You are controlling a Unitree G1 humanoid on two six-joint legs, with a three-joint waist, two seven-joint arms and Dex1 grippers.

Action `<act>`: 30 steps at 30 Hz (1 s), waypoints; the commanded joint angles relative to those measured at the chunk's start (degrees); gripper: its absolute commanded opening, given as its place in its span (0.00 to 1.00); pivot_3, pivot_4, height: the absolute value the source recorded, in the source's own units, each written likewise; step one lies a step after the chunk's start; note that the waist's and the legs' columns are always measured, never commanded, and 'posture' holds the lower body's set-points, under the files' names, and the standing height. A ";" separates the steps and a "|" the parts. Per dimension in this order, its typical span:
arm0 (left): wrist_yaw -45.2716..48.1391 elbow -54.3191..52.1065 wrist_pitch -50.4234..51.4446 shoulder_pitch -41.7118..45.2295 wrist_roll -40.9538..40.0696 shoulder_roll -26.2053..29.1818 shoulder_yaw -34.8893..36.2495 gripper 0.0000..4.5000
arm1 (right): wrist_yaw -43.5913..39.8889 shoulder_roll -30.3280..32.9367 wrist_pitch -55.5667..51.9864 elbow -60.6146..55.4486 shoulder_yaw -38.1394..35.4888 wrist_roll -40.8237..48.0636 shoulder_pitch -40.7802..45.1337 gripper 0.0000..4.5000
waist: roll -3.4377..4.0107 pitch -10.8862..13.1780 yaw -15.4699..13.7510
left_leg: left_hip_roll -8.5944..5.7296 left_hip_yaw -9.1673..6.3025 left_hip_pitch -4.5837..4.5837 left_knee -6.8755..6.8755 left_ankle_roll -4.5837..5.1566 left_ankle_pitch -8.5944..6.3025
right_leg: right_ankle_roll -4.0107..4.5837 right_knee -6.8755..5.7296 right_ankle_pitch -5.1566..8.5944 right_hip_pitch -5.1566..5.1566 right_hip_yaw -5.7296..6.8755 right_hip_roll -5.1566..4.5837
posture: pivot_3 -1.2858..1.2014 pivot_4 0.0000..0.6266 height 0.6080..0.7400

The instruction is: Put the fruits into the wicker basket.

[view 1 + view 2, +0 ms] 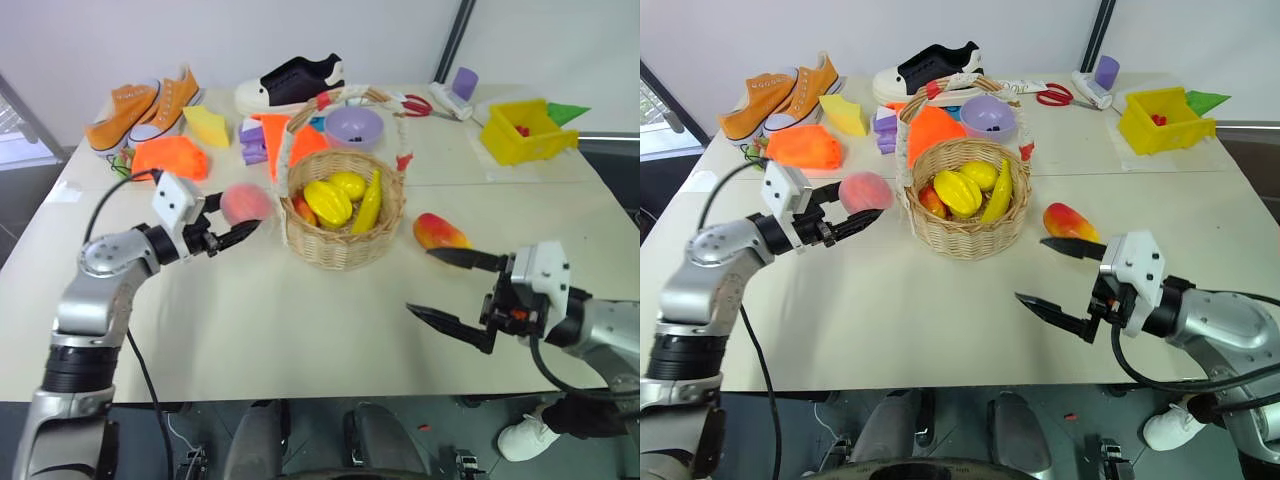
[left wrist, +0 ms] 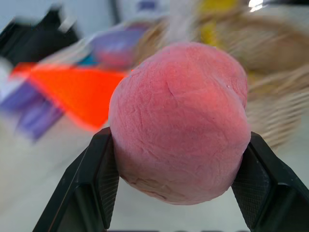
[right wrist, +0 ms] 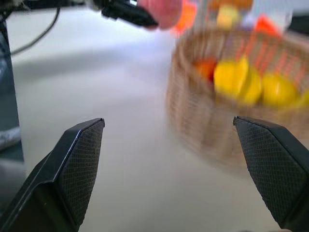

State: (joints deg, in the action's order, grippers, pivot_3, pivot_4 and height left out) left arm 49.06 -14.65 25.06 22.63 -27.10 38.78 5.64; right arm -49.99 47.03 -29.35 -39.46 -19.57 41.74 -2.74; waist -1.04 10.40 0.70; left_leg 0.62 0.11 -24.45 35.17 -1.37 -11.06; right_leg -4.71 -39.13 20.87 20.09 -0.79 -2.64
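Observation:
My left gripper [image 1: 238, 222] is shut on the pink peach [image 1: 245, 204], held above the table just left of the wicker basket [image 1: 343, 215]. In the left wrist view the peach [image 2: 179, 121] sits squeezed between both black pads. The basket holds yellow banana and lemon-like fruits plus something red-orange at its left side. The mango [image 1: 440, 233], red to orange-yellow, lies on the table right of the basket. My right gripper [image 1: 452, 291] stands wide open and empty just in front of the mango, its upper finger near the fruit's front edge.
Behind the basket are a lavender bowl [image 1: 355, 126], orange and purple toy pieces, orange sneakers [image 1: 145, 108], a black shoe [image 1: 295, 81], red scissors and a yellow bin [image 1: 524, 131] at the far right. Bare table lies in front of the basket.

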 commanded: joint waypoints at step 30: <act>-4.74 -4.91 4.84 9.57 2.49 -10.01 -4.43 0.99 | 17.94 -2.15 -0.60 24.73 10.36 -20.43 12.18 1.00 | -0.06 0.04 0.17 | -0.05 0.00 -0.05 0.06 -0.05 0.05 | -0.10 -0.01 -0.04 0.07 -0.08 0.10 | 0.52 0.24 0.95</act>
State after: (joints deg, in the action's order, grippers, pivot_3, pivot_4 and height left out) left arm 42.11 -16.15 29.66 33.01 -22.34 27.35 -0.90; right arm -32.62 45.54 -31.80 -16.48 -9.18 22.97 8.03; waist -1.09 10.44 0.87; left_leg 0.59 0.11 -24.49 35.22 -1.42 -11.00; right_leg -4.80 -39.14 20.82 20.18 -0.87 -2.53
